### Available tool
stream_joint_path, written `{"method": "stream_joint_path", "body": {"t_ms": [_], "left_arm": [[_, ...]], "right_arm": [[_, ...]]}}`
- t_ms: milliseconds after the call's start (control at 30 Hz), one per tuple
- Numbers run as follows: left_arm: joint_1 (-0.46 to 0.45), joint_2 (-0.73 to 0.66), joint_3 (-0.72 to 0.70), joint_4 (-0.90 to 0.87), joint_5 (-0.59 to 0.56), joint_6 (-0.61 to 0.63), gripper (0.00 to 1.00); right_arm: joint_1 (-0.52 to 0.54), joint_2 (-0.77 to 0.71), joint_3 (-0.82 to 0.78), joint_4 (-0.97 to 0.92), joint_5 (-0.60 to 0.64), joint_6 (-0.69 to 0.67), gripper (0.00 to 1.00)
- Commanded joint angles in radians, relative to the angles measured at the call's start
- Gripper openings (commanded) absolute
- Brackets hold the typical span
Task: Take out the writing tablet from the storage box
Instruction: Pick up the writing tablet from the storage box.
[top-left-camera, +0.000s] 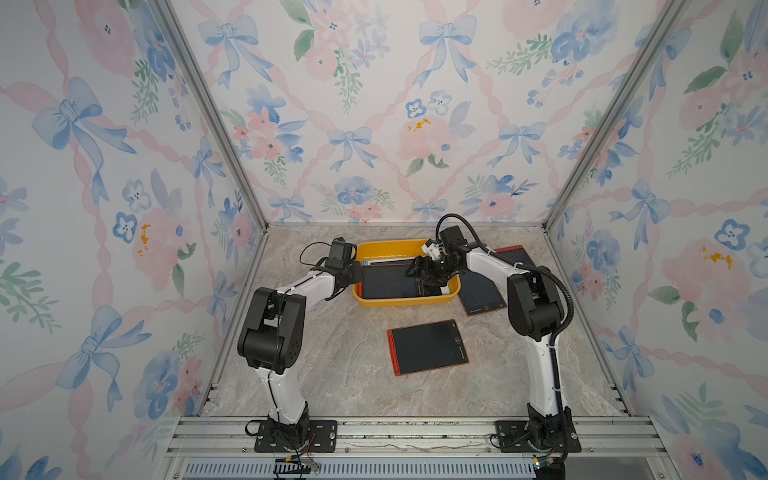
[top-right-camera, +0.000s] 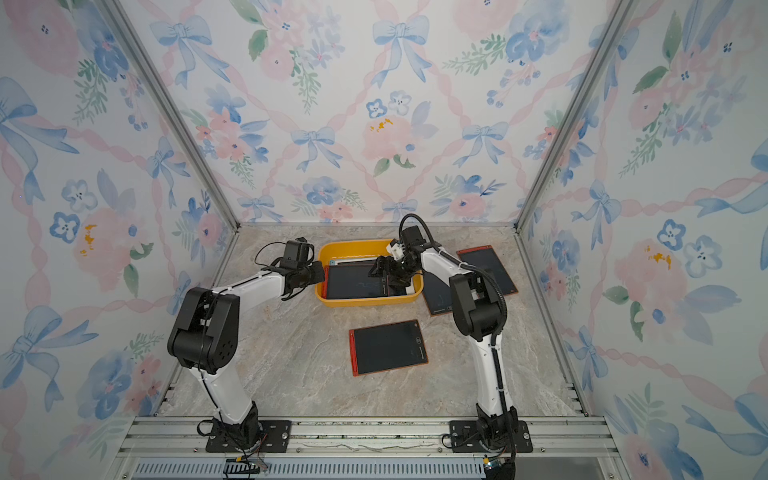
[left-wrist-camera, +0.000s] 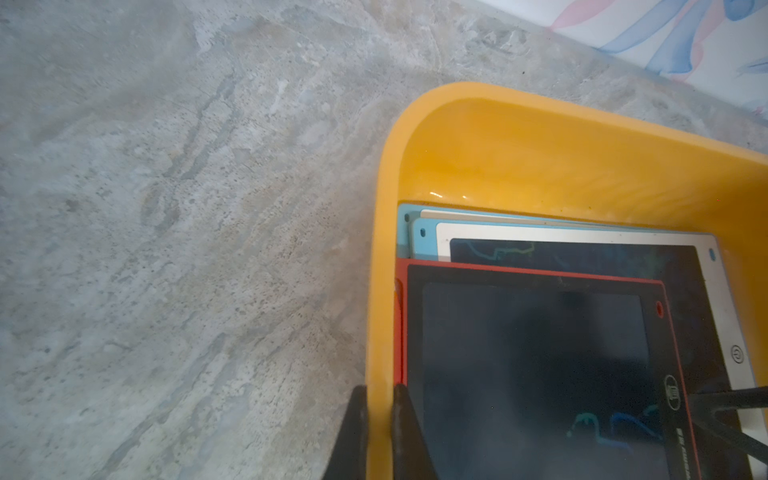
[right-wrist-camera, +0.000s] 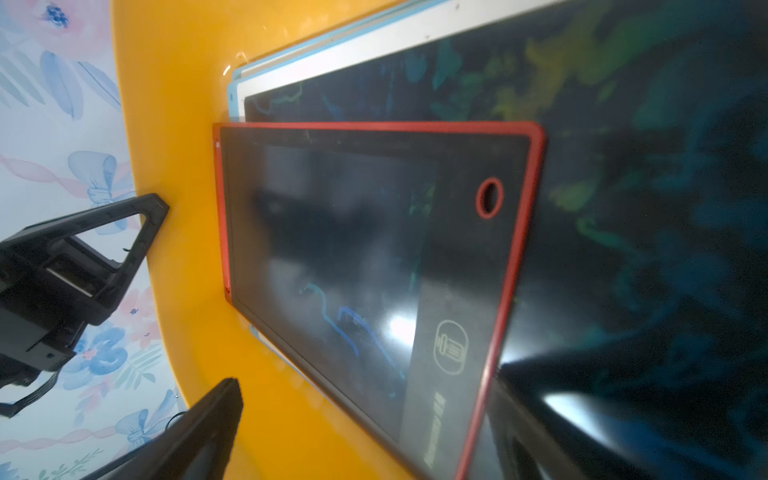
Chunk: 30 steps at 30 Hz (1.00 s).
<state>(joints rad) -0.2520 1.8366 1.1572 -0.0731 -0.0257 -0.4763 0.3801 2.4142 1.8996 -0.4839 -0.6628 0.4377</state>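
The yellow-orange storage box (top-left-camera: 399, 302) (top-right-camera: 365, 302) stands at the back middle of the table. A red-framed writing tablet (top-left-camera: 388, 283) (left-wrist-camera: 532, 353) (right-wrist-camera: 353, 249) lies on top inside it, over a larger white-and-blue-framed one (left-wrist-camera: 582, 249) (right-wrist-camera: 623, 124). My left gripper (top-left-camera: 356, 270) (left-wrist-camera: 379, 388) is shut on the box's left rim (left-wrist-camera: 380, 291), one finger outside and one inside. My right gripper (top-left-camera: 422, 277) (right-wrist-camera: 368, 376) hangs low in the box, open. The red tablet's right end lies between its fingers, one beside the red edge and one over the yellow wall (right-wrist-camera: 178, 124).
Three more red-framed tablets lie on the marble table outside the box: one in front (top-left-camera: 428, 347), one to the right of the box under my right arm (top-left-camera: 482, 295), one further back right (top-left-camera: 513, 255). Flowered walls close in the back and both sides.
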Motion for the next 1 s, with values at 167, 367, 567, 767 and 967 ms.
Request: {"method": "stream_joint_path", "body": {"t_ms": [167, 367, 567, 767, 967], "left_arm": [[-0.014, 0.044, 0.015, -0.040, 0.022, -0.004, 0.00], [-0.014, 0.041, 0.012, -0.040, 0.020, -0.004, 0.00], [-0.015, 0.042, 0.012, -0.040, 0.019, -0.004, 0.00], [-0.015, 0.042, 0.013, -0.040, 0.018, -0.003, 0.00], [-0.015, 0.042, 0.012, -0.040, 0.018, -0.004, 0.00]], "right_arm": [[0.002, -0.019, -0.117, 0.094, -0.101, 0.044, 0.93], [-0.010, -0.065, -0.191, 0.266, -0.192, 0.119, 0.88], [-0.015, -0.100, -0.197, 0.282, -0.196, 0.120, 0.86], [-0.021, -0.134, -0.196, 0.286, -0.195, 0.129, 0.84], [-0.029, -0.159, -0.202, 0.285, -0.187, 0.135, 0.83]]}}
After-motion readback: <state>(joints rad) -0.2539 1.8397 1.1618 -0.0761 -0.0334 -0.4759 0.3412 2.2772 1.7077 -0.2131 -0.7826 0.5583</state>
